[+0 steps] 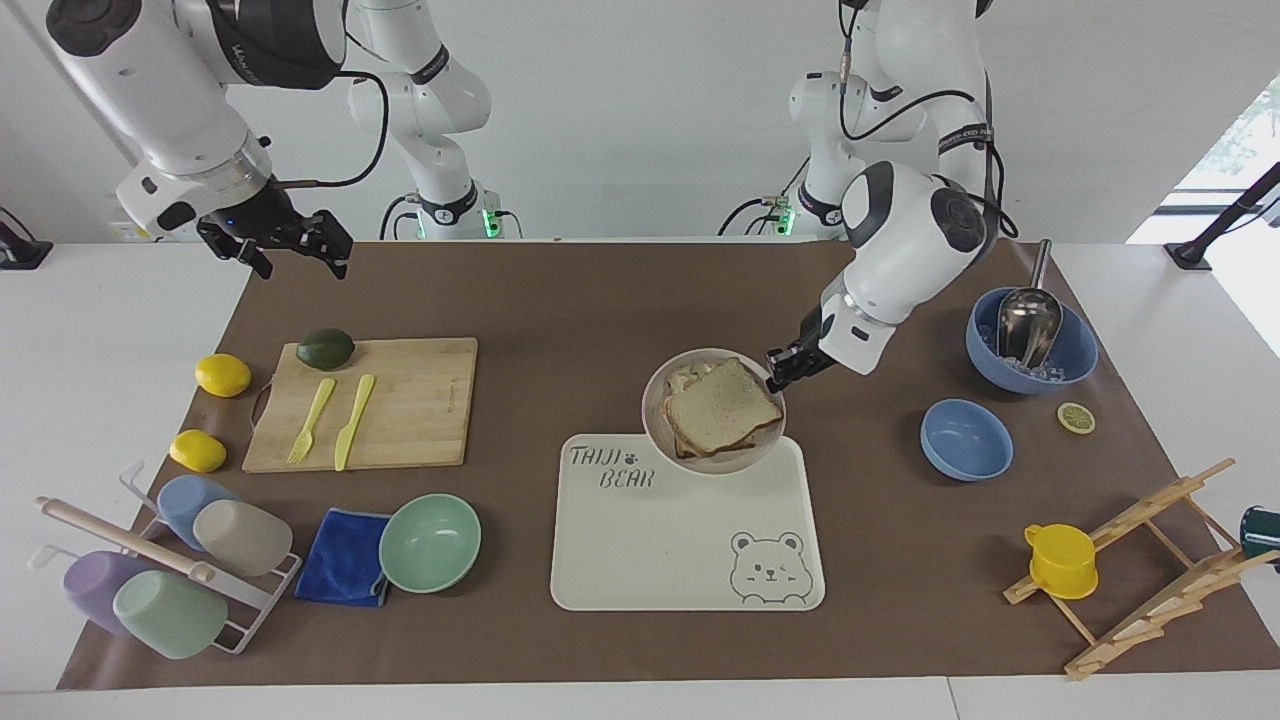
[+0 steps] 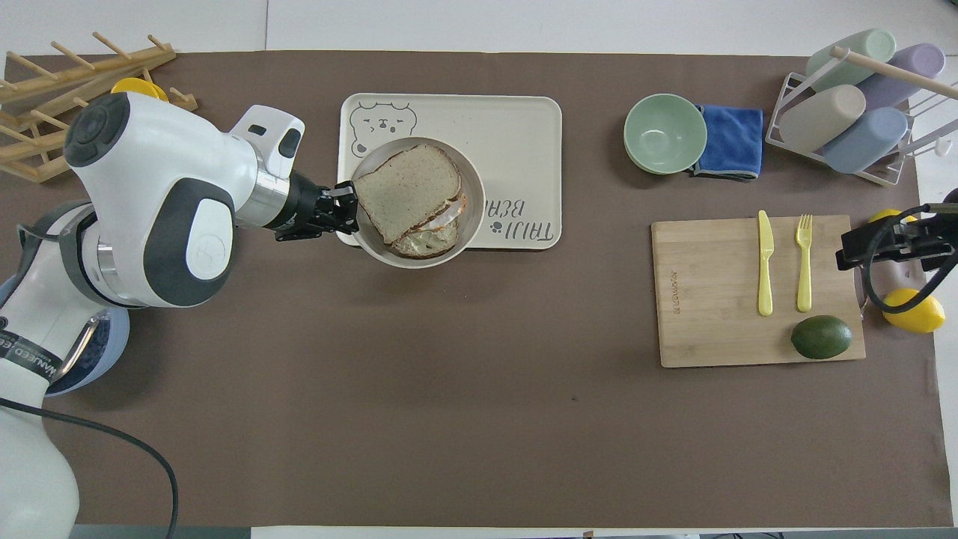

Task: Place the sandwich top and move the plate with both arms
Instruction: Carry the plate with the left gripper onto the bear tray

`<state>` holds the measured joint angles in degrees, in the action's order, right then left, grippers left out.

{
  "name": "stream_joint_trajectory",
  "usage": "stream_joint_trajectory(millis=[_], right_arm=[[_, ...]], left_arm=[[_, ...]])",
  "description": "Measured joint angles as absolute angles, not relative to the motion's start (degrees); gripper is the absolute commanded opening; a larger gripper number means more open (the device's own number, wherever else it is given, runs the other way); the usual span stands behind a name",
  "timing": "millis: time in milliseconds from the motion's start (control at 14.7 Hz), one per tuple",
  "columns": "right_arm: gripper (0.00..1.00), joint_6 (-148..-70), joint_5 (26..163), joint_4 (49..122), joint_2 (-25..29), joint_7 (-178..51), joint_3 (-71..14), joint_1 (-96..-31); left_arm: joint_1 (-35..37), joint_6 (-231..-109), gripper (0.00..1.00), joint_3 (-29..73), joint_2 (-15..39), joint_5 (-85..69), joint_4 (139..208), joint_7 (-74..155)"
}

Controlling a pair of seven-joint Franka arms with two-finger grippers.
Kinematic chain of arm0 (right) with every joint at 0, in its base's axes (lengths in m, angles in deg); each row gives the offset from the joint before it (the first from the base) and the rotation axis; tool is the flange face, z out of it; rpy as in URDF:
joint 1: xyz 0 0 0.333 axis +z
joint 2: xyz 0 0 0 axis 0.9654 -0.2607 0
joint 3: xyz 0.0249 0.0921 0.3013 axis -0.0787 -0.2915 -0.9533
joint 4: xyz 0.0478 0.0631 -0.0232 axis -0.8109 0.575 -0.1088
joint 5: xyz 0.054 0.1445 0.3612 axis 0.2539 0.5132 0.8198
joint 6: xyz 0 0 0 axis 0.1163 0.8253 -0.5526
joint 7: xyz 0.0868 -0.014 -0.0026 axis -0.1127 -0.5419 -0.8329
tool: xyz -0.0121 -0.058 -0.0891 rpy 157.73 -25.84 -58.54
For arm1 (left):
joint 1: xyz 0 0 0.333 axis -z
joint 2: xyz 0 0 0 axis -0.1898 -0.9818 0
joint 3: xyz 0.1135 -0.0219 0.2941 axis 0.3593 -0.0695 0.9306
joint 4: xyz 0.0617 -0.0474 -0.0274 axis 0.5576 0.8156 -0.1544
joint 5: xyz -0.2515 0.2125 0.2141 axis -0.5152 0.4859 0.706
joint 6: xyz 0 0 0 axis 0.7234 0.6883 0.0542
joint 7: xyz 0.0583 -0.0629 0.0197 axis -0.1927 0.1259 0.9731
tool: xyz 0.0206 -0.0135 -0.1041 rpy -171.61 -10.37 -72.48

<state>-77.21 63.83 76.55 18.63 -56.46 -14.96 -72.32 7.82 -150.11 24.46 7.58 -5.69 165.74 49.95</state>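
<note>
The left claw (image 1: 775, 379) is clamped on the rim of the plate (image 1: 660, 425), holding it tilted in the air over the tray's (image 1: 680, 540) edge nearest the robots. The right claw (image 1: 290, 245), its fingers spread apart, waits above the tabletop (image 1: 560, 290) at the right arm's end, about midway between the robots' side and the far side, well apart from the plate. A cutting board (image 1: 400, 400) lies toward that end, carrying an avocado (image 1: 326, 348), a yellow knife (image 1: 353, 420) and a yellow fork (image 1: 312, 420). The top (image 1: 722, 403), a speckled slice with a brown crust, rests on the plate over the lower slice (image 2: 423, 241), whose white filling peeks out along the edge.
</note>
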Motion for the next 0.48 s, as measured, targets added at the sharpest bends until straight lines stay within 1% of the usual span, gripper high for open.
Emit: stream_joint_trajectory(millis=[272, 475], right_arm=[[1.00, -77.21, 63.83, 76.55, 18.63, -56.46, -14.96, -72.32], [1.00, -77.21, 63.83, 76.55, 18.63, -56.46, -14.96, -72.32]], left_arm=[[7.56, -150.21, 0.00, 24.29, -2.68, -5.45, 155.85, 49.95], [7.60, -151.95, 0.00, 24.14, -8.37, -3.66, 151.46, 49.33]])
